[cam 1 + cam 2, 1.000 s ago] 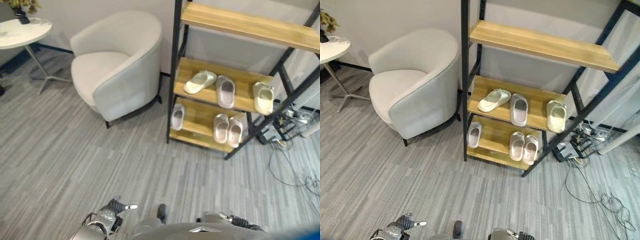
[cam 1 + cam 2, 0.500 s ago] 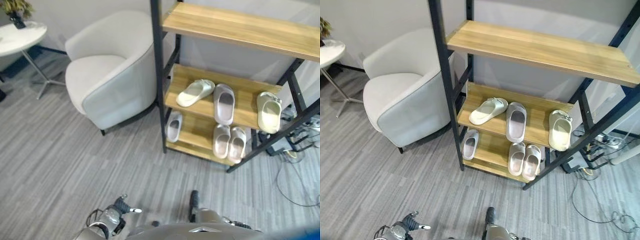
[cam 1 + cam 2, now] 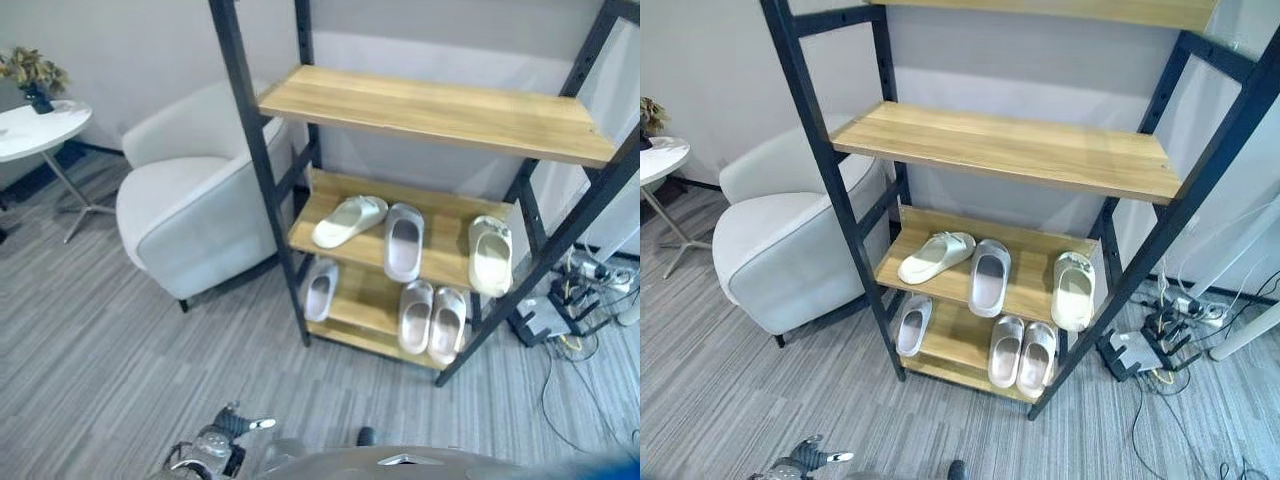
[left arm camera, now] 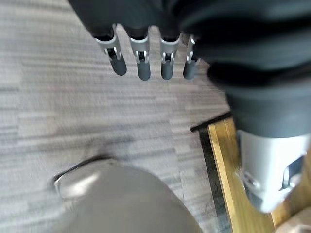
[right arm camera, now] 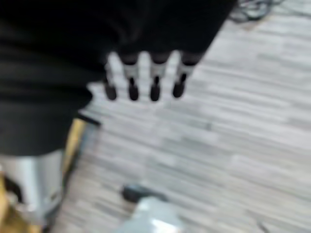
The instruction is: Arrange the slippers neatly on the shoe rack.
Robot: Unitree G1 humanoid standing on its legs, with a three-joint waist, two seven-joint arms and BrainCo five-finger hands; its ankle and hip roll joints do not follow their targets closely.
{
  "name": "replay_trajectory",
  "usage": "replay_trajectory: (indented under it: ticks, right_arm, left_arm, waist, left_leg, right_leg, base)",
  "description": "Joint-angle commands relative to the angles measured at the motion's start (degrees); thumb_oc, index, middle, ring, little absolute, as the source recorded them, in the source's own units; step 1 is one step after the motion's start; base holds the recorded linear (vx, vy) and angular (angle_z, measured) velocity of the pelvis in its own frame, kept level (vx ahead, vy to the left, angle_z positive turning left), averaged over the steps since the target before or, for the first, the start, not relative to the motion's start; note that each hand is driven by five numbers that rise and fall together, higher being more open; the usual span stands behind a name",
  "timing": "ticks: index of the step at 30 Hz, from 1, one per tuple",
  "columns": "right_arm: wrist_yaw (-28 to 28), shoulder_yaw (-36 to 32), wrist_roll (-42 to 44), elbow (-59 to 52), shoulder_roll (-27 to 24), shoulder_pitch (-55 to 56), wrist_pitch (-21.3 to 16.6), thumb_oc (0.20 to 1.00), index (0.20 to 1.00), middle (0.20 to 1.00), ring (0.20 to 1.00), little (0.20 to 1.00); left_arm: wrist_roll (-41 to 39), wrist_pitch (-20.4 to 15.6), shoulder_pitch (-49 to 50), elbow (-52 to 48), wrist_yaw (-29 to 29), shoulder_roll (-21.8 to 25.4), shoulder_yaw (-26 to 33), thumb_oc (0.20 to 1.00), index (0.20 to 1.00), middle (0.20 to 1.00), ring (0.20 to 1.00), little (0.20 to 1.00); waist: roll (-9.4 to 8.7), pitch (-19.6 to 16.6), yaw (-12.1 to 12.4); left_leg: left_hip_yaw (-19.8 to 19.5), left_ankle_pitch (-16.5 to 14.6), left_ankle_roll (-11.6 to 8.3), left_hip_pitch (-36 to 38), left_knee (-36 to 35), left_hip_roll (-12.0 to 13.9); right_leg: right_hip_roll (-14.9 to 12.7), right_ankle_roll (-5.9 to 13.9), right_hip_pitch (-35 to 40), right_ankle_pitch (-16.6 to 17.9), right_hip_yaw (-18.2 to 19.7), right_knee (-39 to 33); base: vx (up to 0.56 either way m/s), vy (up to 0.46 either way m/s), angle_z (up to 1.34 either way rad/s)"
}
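Change: camera had shifted nearer and more square to the shoe rack point(image 3: 940, 140); slippers kept their spots on the shelves.
Middle shelf: cream slipper point(image 3: 348, 220) lay slanted on its side, grey slipper point(image 3: 404, 241) just beside it, pale cream slipper point(image 3: 491, 255) well apart at the right end, heel over the front edge.
Bottom shelf: single grey slipper point(image 3: 320, 289) at the left by the post, pink-grey pair point(image 3: 432, 319) side by side at the right.
Left hand: point(image 4: 141, 56) fingers straight and spread, holding nothing, hanging above the floor point(image 4: 58, 97) near the rack's bottom corner.
Right hand: point(image 5: 143, 77) fingers straight, empty, above the floor.
Hidden: rack's top cut off in both eye views; back of the bottom shelf shaded by the shelf above.
Room: armchair point(image 3: 195, 210) stood just left of the rack; round white surface point(image 3: 35, 128) with a plant farther left; power strips and cables point(image 3: 1155, 345) on the floor at the rack's right; bare floor in front.
Writing: none legible.
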Motion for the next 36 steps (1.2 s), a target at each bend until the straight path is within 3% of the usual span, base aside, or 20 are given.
replay_trajectory:
  ticks: [1, 11, 20, 26, 27, 28, 29, 30, 31, 36]
  right_arm:
    - [-1.22, 0.77, 2.09, -0.31, -1.39, -0.39, -0.65, 1.000, 1.000, 1.000, 1.000, 1.000]
    - [-2.62, -0.45, 3.46, -2.41, 0.28, -0.43, -1.70, 1.000, 1.000, 1.000, 1.000, 1.000]
    - [-5.45, -1.82, 5.61, -7.09, -1.24, -2.86, -3.70, 1.000, 1.000, 1.000, 1.000, 1.000]
    - [-9.32, -0.95, 1.90, -17.02, -5.41, -5.64, -6.39, 1.000, 1.000, 1.000, 1.000, 1.000]
    - [-6.90, -4.17, 2.56, -19.66, -16.17, -10.90, -4.03, 1.000, 1.000, 1.000, 1.000, 1.000]
    - [-6.89, -4.14, 2.57, -19.65, -16.19, -10.87, -4.02, 1.000, 1.000, 1.000, 1.000, 1.000]
    - [-6.51, -4.48, -0.41, -28.31, -17.16, -2.83, -7.28, 1.000, 1.000, 1.000, 1.000, 1.000]
    - [-6.14, -4.06, 0.34, -27.55, -18.54, -5.52, -6.36, 1.000, 1.000, 1.000, 1.000, 1.000]
    - [-4.61, -5.74, 0.55, -35.54, -18.34, 2.30, -9.11, 1.000, 1.000, 1.000, 1.000, 1.000]
    - [-3.58, -7.44, -2.51, -46.28, -16.23, 6.70, -9.49, 1.000, 1.000, 1.000, 1.000, 1.000]
  left_arm:
    - [-1.53, -0.96, -1.20, -0.36, 1.29, 1.93, -0.69, 1.000, 1.000, 1.000, 1.000, 1.000]
    - [-0.11, -0.02, 1.58, 3.39, 0.68, 2.00, 1.27, 1.000, 1.000, 1.000, 1.000, 1.000]
    - [0.37, -0.30, 2.32, 3.07, 1.51, 3.09, 1.84, 1.000, 1.000, 1.000, 1.000, 1.000]
    - [1.05, -0.63, 3.79, 2.89, 1.84, 2.91, 2.24, 1.000, 1.000, 1.000, 1.000, 1.000]
    - [0.77, -0.44, 3.83, 3.07, 1.03, 4.46, 2.58, 1.000, 1.000, 1.000, 1.000, 1.000]
    - [0.77, -0.44, 3.87, 3.09, 1.04, 4.44, 2.57, 1.000, 1.000, 1.000, 1.000, 1.000]
    - [0.80, -1.23, 4.96, 1.48, 0.52, 4.77, 3.85, 1.000, 1.000, 1.000, 1.000, 1.000]
    - [0.86, -1.36, 5.60, 1.65, -0.07, 4.81, 4.04, 1.000, 1.000, 1.000, 1.000, 1.000]
    - [0.28, -1.39, 6.73, 0.34, -0.25, 3.46, 4.90, 1.000, 1.000, 1.000, 1.000, 1.000]
    - [0.76, -1.50, 7.34, 0.29, -0.61, 2.66, 6.57, 1.000, 1.000, 1.000, 1.000, 1.000]
  waist:
    - [3.00, 1.56, 1.12]
    - [2.45, -2.53, 1.17]
    - [2.63, -3.55, 0.99]
    - [3.54, -2.90, 0.83]
    - [3.24, -3.08, 0.84]
    - [3.20, -3.08, 0.82]
    - [3.35, -2.84, 0.24]
    - [3.33, -2.77, 0.22]
    - [3.58, -2.13, -0.62]
    - [3.41, -1.65, -1.07]
  left_leg:
    - [-0.74, 9.72, 2.70, -3.98, -5.29, 1.18]
    - [-0.88, 7.72, 4.42, 1.94, -8.47, -0.36]
    - [-0.37, 5.97, 5.52, 4.01, -9.71, -1.42]
    - [-0.16, 5.31, 5.88, 4.74, -10.25, -1.68]
    - [-0.08, 5.63, 5.70, 4.63, -10.29, -1.51]
    - [-0.10, 5.30, 5.68, 4.92, -10.37, -1.57]
    - [0.23, 5.33, 5.76, 5.04, -10.62, -1.48]
    - [0.30, 5.37, 5.74, 5.21, -10.61, -1.40]
    - [0.76, 5.47, 5.84, 5.37, -10.81, -1.33]
    - [0.95, 5.42, 6.05, 5.35, -10.84, -1.27]
  right_leg:
    - [-0.38, 5.50, 4.57, -10.44, 3.09, 8.31]
    - [-2.63, 6.85, 7.72, -11.15, 3.47, 8.11]
    - [-3.93, 8.01, 7.57, -11.01, 3.50, 7.95]
    - [-4.46, 8.56, 7.21, -10.80, 3.41, 7.68]
    - [-4.39, 8.64, 7.06, -10.37, 3.36, 7.46]
    - [-4.44, 8.65, 7.34, -10.69, 3.35, 7.42]
    - [-4.50, 8.82, 7.10, -10.60, 3.52, 7.51]
    - [-4.47, 8.80, 7.18, -10.49, 3.60, 7.45]
    - [-4.40, 8.93, 6.85, -10.32, 4.02, 7.62]
    - [-4.19, 8.83, 6.57, -10.36, 4.30, 7.87]
  base:
    - [0.08, 0.023, -0.23]
    - [0.15, 0.085, -0.32]
    - [0.05, 0.054, 0.03]
    - [-0.01, 0.033, 0.00]
    - [0.00, 0.000, 0.00]
    - [0.00, 0.000, 0.00]
    - [0.00, 0.000, 0.00]
    - [-0.06, 0.032, -0.01]
    - [-0.04, 0.019, -0.12]
    - [-0.03, 0.018, -0.09]
